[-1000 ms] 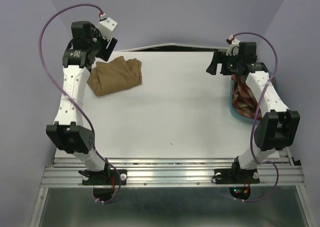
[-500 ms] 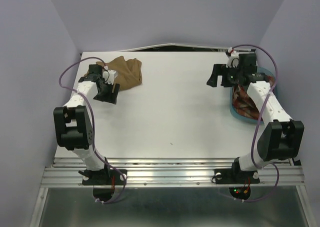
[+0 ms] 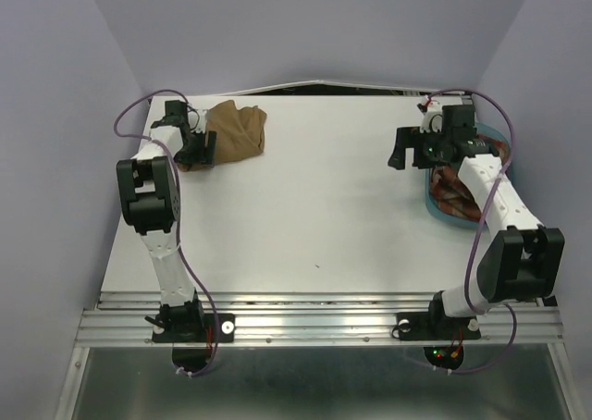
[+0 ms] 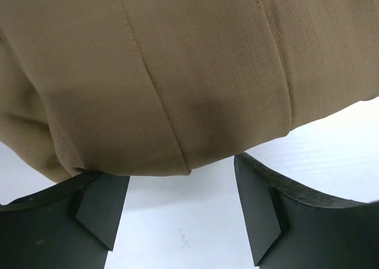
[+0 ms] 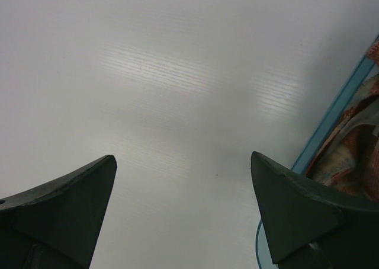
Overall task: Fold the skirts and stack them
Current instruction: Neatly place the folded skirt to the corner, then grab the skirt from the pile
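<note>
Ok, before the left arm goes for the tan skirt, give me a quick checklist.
1. Left jaws open: ok, there is a gap between them.
2. Left jaws lined up with tan skirt: ok, its hem sits right at the tips.
3. Cloth between left jaws: not ok, none yet.
4. Right jaws open and holding nothing: ok, over bare table.
5. Plaid skirt out of blue tub: not ok, it is lying in the tub.
6. Tan skirt folded neatly: cannot tell.

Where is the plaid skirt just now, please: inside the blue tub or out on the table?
Inside: the plaid skirt lies within the rim of the blue tub, partly hidden by the right arm.
</note>
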Robot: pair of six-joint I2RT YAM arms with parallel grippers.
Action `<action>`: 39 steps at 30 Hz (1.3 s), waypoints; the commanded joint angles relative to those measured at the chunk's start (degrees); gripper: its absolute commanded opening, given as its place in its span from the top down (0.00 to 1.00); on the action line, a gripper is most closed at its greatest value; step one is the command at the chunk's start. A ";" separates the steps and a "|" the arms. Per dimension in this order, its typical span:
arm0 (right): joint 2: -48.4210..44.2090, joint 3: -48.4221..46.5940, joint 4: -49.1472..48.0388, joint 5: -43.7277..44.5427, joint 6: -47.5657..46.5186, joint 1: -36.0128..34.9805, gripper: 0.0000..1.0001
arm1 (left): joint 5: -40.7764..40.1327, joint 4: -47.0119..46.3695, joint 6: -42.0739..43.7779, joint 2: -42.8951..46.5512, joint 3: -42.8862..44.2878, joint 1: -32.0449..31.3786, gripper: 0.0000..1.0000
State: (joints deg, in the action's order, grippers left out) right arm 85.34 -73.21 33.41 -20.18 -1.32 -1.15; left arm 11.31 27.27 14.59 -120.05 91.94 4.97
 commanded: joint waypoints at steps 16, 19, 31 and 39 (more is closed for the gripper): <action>-0.89 -14.84 2.26 4.45 -2.36 12.21 0.00 | 8.72 -9.15 1.32 19.20 2.20 -0.05 0.01; 4.02 -22.21 8.41 5.33 -5.87 16.43 0.00 | 11.62 -6.62 1.67 28.10 2.01 -0.05 0.01; 18.36 -24.98 17.75 7.00 -22.58 20.31 0.00 | 16.98 -0.02 2.02 46.83 -8.17 0.04 0.01; 23.82 -15.04 11.51 7.27 -23.11 20.31 0.03 | 17.96 -0.46 0.70 49.38 -13.01 -0.05 0.01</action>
State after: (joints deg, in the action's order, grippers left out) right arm 108.31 -90.35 47.53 -13.32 -22.94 19.27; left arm 27.97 27.92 15.75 -72.29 79.61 4.95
